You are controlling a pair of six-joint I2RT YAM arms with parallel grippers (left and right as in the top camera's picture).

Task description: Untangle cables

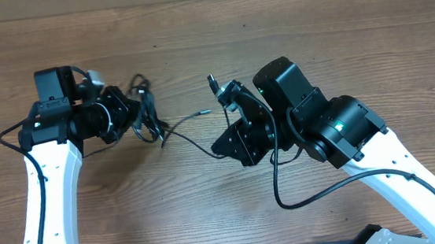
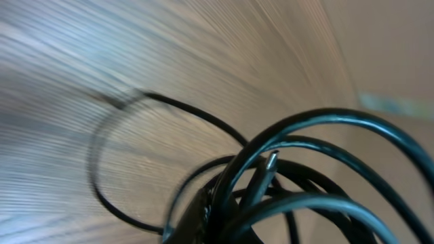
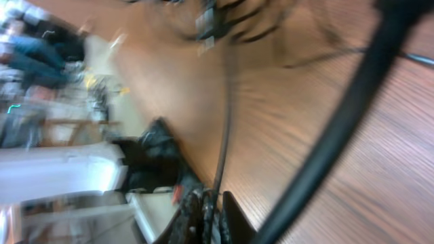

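Overhead, the left gripper (image 1: 128, 108) is closed on the cables (image 1: 149, 112), a bunch of thin black loops bundled at its tip on the left half of the wooden table (image 1: 311, 19). From the bottom of that bunch a loose cord (image 1: 196, 144) sweeps right across the wood to the right gripper's fingertips, and a shorter strand ends in a small silvery plug (image 1: 201, 112) just beside the right gripper (image 1: 223, 96). The left wrist view is filled by those loops at close range, with one plug tip (image 2: 270, 163) poking up among them and a single strand curving away over the table. The right wrist view is badly blurred: a thin cord (image 3: 224, 135) runs down the table into the gap between the dark fingers (image 3: 186, 220), but whether they pinch it or stand slightly apart cannot be told. The arm's own thick wire (image 3: 339, 129) crosses that view diagonally.
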